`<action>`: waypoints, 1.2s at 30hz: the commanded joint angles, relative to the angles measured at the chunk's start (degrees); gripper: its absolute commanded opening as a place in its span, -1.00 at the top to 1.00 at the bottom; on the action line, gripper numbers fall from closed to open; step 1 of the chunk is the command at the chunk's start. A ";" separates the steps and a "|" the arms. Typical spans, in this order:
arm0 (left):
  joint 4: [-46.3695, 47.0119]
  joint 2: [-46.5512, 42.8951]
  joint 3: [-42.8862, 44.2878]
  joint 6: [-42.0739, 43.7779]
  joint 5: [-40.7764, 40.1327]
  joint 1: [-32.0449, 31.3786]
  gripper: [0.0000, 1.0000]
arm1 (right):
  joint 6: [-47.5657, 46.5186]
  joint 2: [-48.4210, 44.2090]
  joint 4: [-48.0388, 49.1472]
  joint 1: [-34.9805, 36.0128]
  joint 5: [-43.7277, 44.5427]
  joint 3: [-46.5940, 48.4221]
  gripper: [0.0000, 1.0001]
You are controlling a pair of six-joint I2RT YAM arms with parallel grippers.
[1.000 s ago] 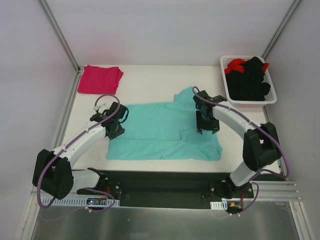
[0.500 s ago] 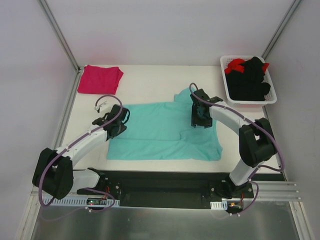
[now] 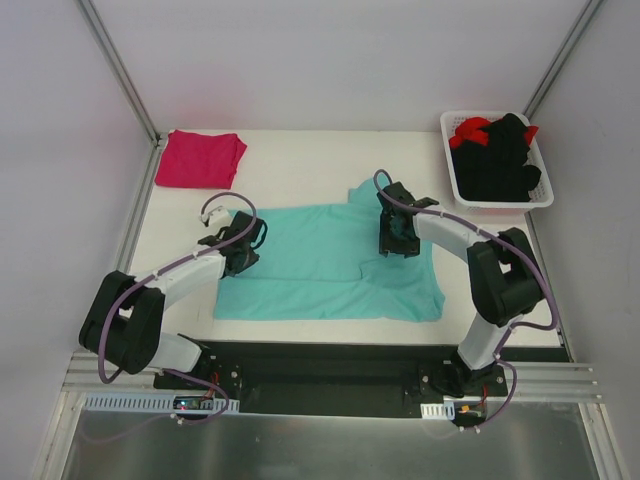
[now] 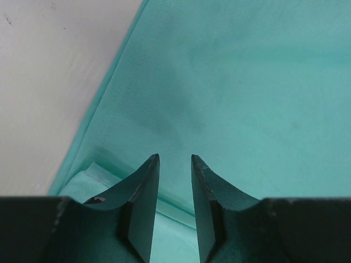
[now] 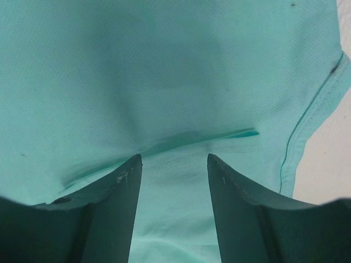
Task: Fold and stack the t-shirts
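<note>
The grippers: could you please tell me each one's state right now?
Left gripper: jaws narrowly apart at the teal t-shirt; whether it grips cannot be told.
Right gripper: open over the teal t-shirt.

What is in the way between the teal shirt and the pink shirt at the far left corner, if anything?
Nothing visible. Only bare table lies between the teal shirt and the pink shirt. The basket sits off at the far right, clear of that path.

High rear overview, wrist close-ups, sharing teal t-shirt [image 3: 320, 265]
</note>
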 commanded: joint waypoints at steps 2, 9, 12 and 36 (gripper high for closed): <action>1.93 1.33 -0.74 -0.52 0.29 -0.47 0.41 | 0.05 -0.34 1.82 -0.59 0.56 -2.16 -0.08; 4.56 1.15 -3.63 -1.14 1.52 -0.47 0.42 | -0.22 -1.65 4.54 -2.17 0.03 -5.85 -0.08; 6.06 1.67 -4.52 -1.32 2.48 -0.47 0.42 | -0.48 -1.75 4.99 -2.44 0.12 -6.56 -0.08; 2.37 -6.40 -11.81 -3.60 6.00 -0.47 0.42 | 1.45 -7.71 0.33 -2.35 -1.11 -14.20 -0.09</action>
